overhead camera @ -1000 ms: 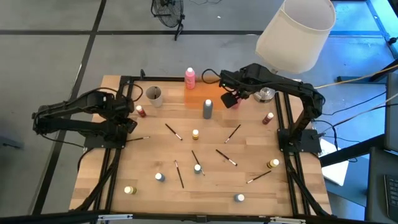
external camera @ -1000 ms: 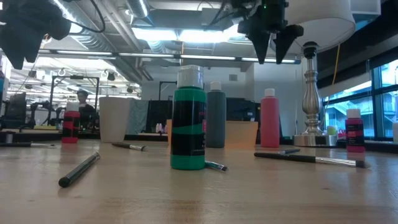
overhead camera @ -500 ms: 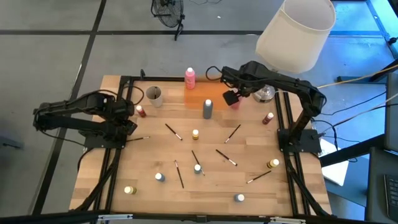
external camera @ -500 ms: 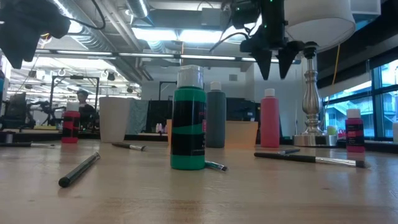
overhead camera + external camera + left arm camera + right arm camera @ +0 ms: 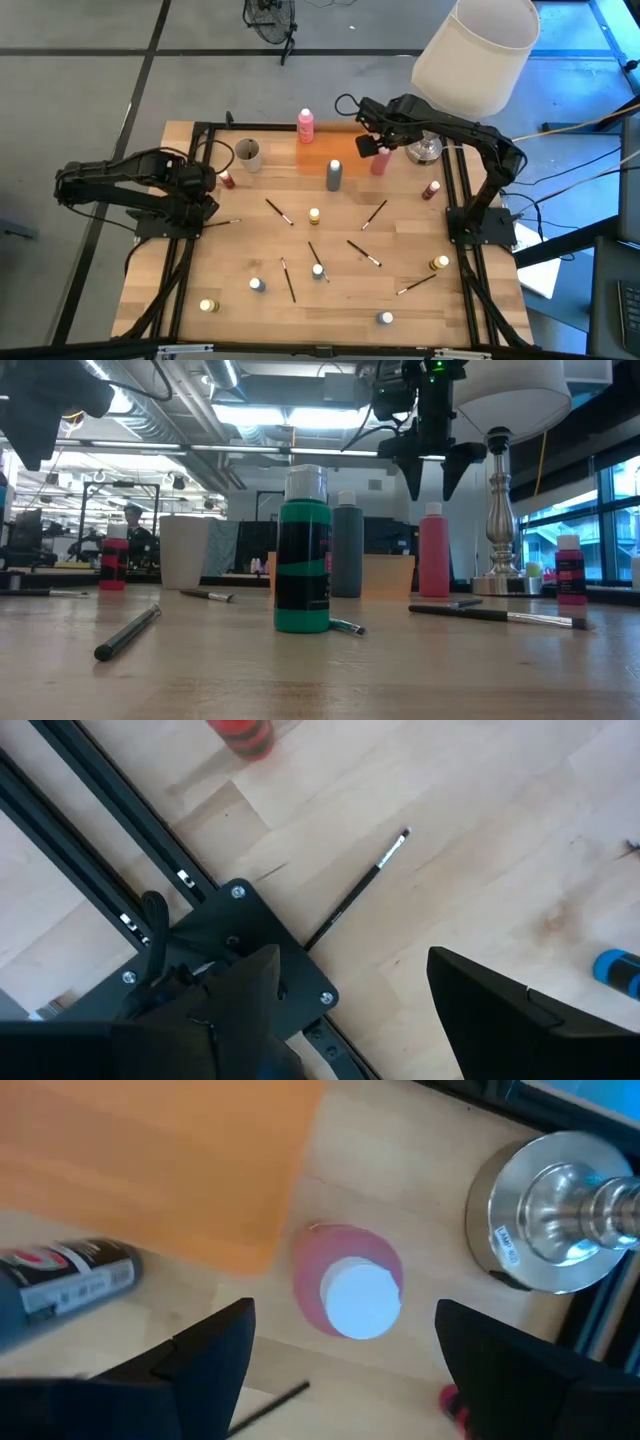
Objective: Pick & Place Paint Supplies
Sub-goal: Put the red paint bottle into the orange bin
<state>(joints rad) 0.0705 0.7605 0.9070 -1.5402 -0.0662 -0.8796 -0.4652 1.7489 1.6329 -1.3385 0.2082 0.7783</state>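
The right gripper is held above the tall pink plastic bottle with the white cap, its jaws spread wide and empty, one finger to each side of the cap as the right wrist view shows it. This bottle stands upright on the bare wood just beside the orange box, on the side towards the silver lamp base.

The step in hand is judged to be the descent onto this bottle. It is best done with the fingers kept wide until they are well below the cap, so that the body and not the cap is clamped; the gripper should be centred first, since a push from one finger could tip so tall a bottle.

Room is tight here. The lamp base is near the bottle on one side, the box edge on the other, and the grey bottle is close by. Clear wood lies only towards the table's middle.

The left gripper waits with jaws part open, well apart from the box, near the small red-lidded pot.
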